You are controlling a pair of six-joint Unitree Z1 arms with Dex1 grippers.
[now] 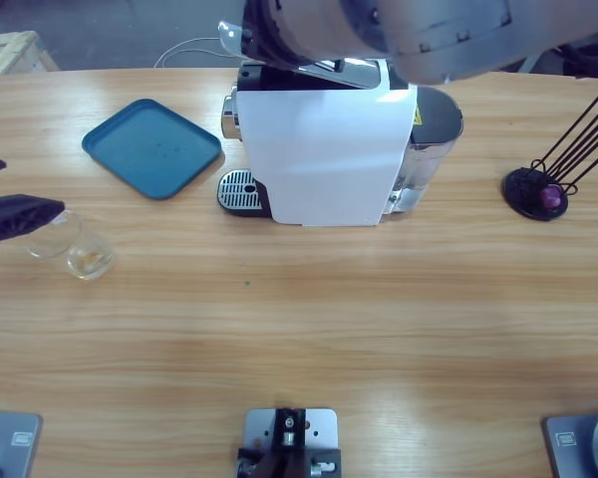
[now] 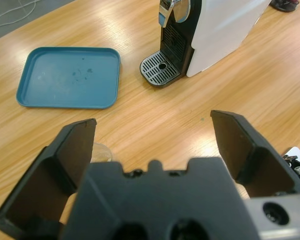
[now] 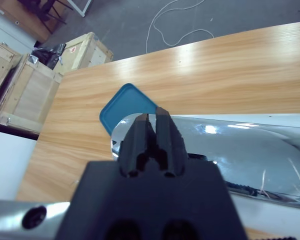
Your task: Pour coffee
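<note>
A small clear glass tumbler (image 1: pixel 72 247) stands at the table's left, empty. My left gripper (image 1: pixel 25 187) hovers at the left edge just beside and above the tumbler, open. In the left wrist view the left gripper (image 2: pixel 154 120) spreads its jaws wide, and the tumbler's rim (image 2: pixel 101 151) peeks out under one jaw. The white coffee machine (image 1: pixel 324 149) stands mid-table with its drip grille (image 1: pixel 239 189) facing left. My right gripper (image 3: pixel 152 117) is shut, holding nothing, right above the machine's chrome lever (image 3: pixel 215 145).
A teal tray (image 1: pixel 151 147) lies between the tumbler and the machine. A black capsule stand (image 1: pixel 538 189) with a purple capsule sits at the far right. A large silver arm (image 1: pixel 399 30) hangs over the machine's top. Wooden crates (image 3: pixel 20 85) stand beyond the table.
</note>
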